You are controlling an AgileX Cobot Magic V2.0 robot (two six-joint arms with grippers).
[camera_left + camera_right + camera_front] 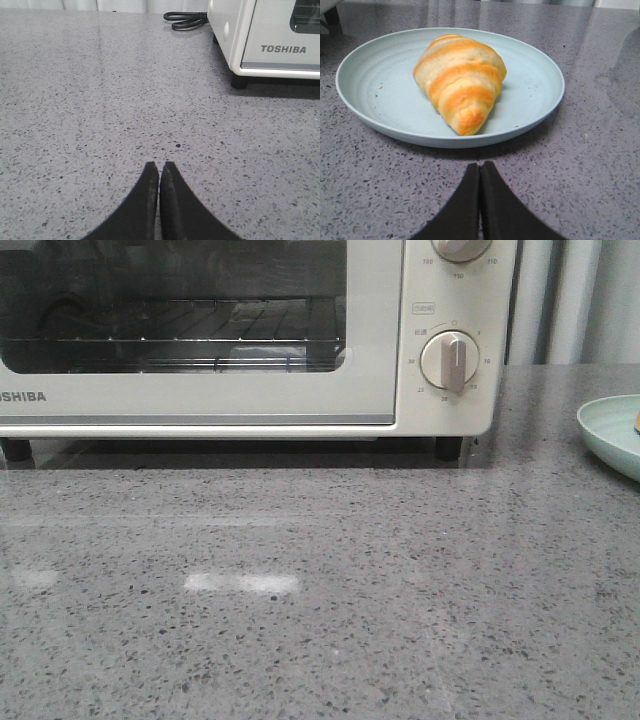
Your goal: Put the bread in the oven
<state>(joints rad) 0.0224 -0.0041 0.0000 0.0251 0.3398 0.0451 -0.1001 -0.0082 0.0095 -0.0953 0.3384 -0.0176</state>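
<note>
The cream-white Toshiba oven [250, 400] stands at the back of the grey counter, its glass door closed and the wire rack [200, 340] visible inside. Its corner also shows in the left wrist view [270, 45]. The bread [461, 82], a golden-orange croissant roll with cream ridges, lies on a pale green plate [530, 100]; only the plate's edge [610, 435] shows in the front view, at the far right. My right gripper [480, 165] is shut and empty, just short of the plate's rim. My left gripper [159, 165] is shut and empty over bare counter, left of the oven.
A black power cord [186, 20] lies coiled on the counter beside the oven's side. Beige knobs [450, 360] sit on the oven's right panel. Black feet [449, 448] lift the oven off the speckled counter [320, 600].
</note>
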